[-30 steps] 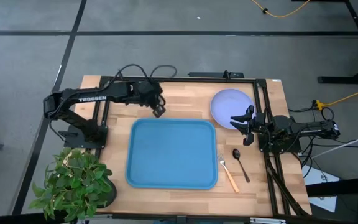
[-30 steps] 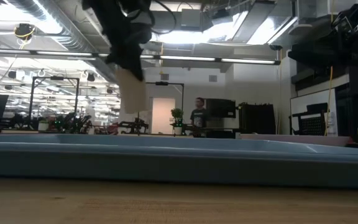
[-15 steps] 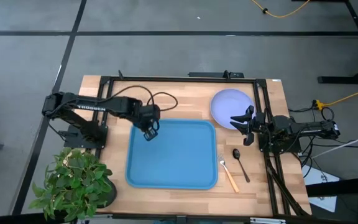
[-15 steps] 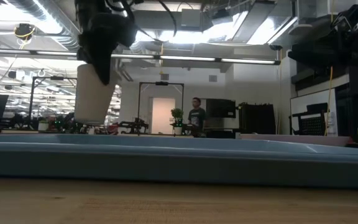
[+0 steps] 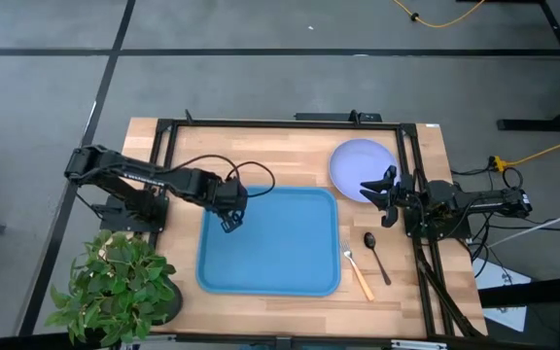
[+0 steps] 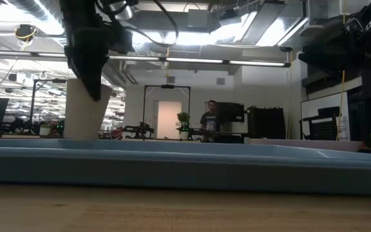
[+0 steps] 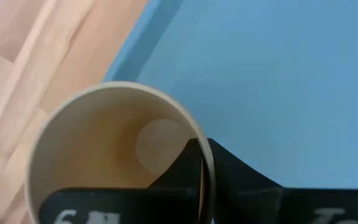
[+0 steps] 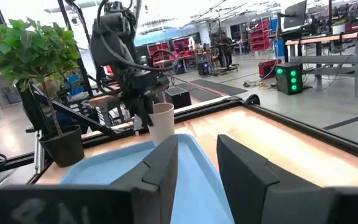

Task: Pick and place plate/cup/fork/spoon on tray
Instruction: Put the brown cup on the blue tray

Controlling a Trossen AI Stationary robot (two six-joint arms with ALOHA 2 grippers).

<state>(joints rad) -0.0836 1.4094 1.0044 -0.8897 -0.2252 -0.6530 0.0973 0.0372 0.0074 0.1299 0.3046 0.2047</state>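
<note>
My left gripper (image 5: pixel 229 218) is shut on the tan cup (image 7: pixel 104 149) over the left part of the blue tray (image 5: pixel 280 262). The cup also shows in the low view (image 6: pixel 82 109) and the right wrist view (image 8: pixel 162 123). The tray's rim hides its bottom. The lavender plate (image 5: pixel 361 163) lies on the table at the far right. The dark spoon (image 5: pixel 375 255) and the wooden-handled fork (image 5: pixel 359 275) lie on the table right of the tray. My right gripper (image 5: pixel 381 193) waits open by the plate's near edge. My left gripper holds the cup by its rim (image 7: pixel 205 163), one finger inside the cup (image 7: pixel 178 169) and one outside (image 7: pixel 244 182). The fingers come from above, pointing down. The cup stands upright, low over the tray; whether it rests on the tray floor I cannot tell.
A potted plant (image 5: pixel 115 287) stands at the table's near left corner. A black frame (image 5: pixel 280 123) runs around the table's edges. A person (image 6: pixel 208 119) stands far off in the room behind.
My left gripper has carried the cup from beyond the tray's far left corner toward the near edge and down, over the tray's left part. The cup, tilted before, now stands upright and lower.
</note>
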